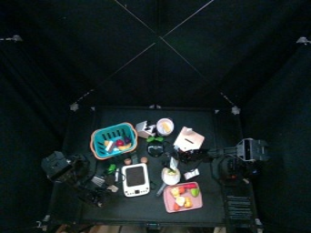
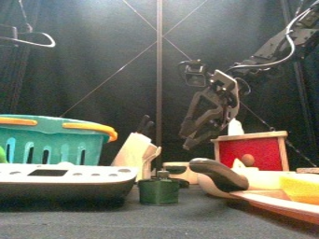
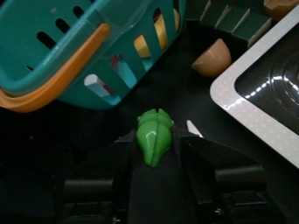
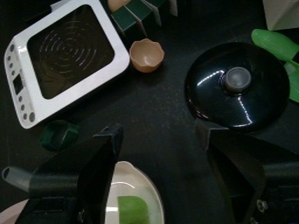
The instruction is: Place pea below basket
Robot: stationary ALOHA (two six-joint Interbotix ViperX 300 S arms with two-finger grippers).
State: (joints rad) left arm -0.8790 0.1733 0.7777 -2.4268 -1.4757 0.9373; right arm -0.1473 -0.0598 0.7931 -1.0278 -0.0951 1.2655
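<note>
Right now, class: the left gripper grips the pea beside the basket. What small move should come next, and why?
Probably lower and open. The left gripper holds the green pea just outside the teal basket, over bare table, so setting it down there seems the natural next step.

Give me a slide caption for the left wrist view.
Left gripper holding the green pea beside the teal basket.

No legible text (labels, numbers, signs) on anything
</note>
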